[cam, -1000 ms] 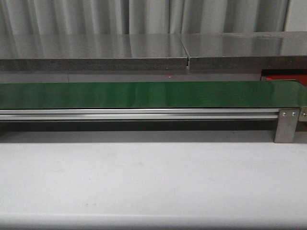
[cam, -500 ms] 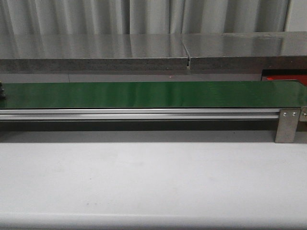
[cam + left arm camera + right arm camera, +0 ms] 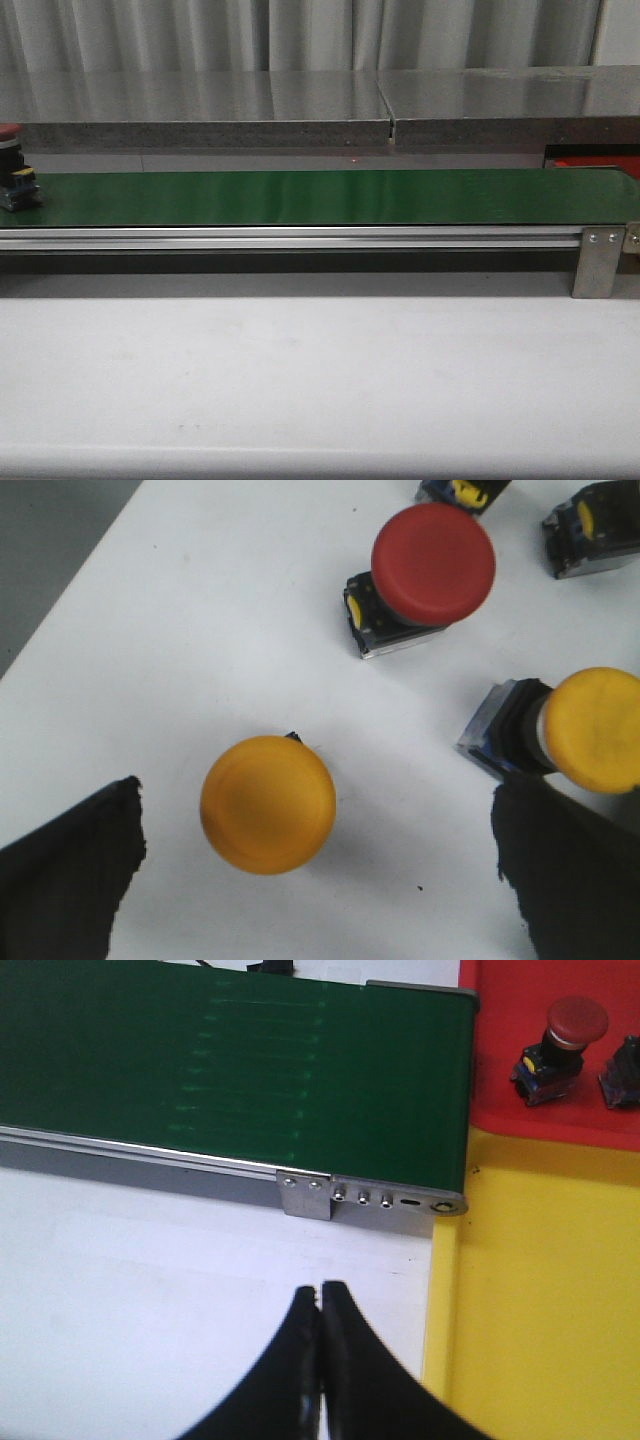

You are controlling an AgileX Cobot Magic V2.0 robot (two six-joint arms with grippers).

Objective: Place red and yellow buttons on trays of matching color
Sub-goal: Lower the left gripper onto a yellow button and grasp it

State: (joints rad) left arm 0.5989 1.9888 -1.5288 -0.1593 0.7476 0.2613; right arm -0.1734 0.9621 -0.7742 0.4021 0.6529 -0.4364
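I hold the left end effector (image 3: 320,880) released, directly above a yellow button (image 3: 268,803) on the white worktop (image 3: 200,630). The button looks rigid, light and smooth-domed; I would grip across the cap rim. The right end effector (image 3: 320,1305) is clenched, empty, near the yellow tray (image 3: 540,1290).

Left gripper (image 3: 318,880) spread wide — right gripper (image 3: 320,1305) closed, fingertips touching, holding nothing.
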